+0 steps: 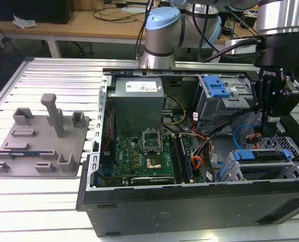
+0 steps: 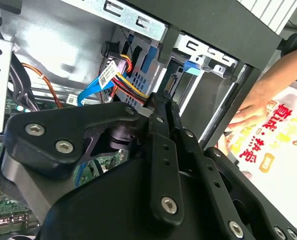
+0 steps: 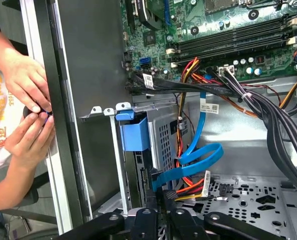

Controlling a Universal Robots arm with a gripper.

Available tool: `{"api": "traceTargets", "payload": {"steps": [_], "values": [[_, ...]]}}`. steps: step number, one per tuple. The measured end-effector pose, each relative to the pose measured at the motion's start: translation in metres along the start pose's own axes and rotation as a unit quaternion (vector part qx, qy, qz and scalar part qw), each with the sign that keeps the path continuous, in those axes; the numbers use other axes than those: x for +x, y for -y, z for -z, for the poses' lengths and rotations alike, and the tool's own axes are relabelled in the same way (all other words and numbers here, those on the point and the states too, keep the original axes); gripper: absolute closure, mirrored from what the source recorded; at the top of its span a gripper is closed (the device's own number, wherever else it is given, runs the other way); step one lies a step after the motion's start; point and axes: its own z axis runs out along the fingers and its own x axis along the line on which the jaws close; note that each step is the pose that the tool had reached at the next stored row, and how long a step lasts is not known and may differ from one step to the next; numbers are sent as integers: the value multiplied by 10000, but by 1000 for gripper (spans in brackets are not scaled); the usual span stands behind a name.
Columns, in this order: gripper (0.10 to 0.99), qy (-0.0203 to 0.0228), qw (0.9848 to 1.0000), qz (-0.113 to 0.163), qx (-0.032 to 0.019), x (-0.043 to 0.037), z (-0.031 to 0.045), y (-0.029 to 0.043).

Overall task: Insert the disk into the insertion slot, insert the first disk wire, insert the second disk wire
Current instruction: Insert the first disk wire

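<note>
The disk (image 1: 264, 167) already sat in the insertion slot (image 1: 229, 172), at about four o'clock within the open case (image 1: 190, 200) in the exterior view, so that step looked done. The gripper (image 1: 269, 132) hung at the slot's twelve o'clock, its claw pressed nearly together at the disk's connector end. It was beside the looping second disk wire (image 3: 201, 159) and the orange-and-yellow bundle (image 3: 186, 189). Whether either plug was seated could not be told.

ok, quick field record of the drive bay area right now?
disk: seated in the insertion slot, blue carrier showing
insertion slot: silver perforated cage
second disk wire: light-blue loop, plug end down by the gripper
gripper: low at the slot's end
power wires: red, yellow and black bundle beside the blue loop
person's hands: at the outer edge of the case
</note>
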Motion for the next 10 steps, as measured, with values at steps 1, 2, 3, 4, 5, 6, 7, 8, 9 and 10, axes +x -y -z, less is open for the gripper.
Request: {"api": "traceTargets", "payload": {"steps": [1,2,3,4,5,6,7,8,9,10], "values": [[922,0,10000,2,1,0,0,0],[922,0,10000,3,2,0,0,0],[922,0,10000,5,2,0,0,0],[922,0,10000,5,3,-1,-1,1],[922,0,10000,5,3,-1,-1,0],[922,0,10000,5,3,-1,-1,0],[922,1,10000,5,2,1,-1,0],[922,17,10000,3,1,12,-2,1],[922,32,10000,1,-1,25,2,3],[922,57,10000,-1,-3,39,5,5]]}}
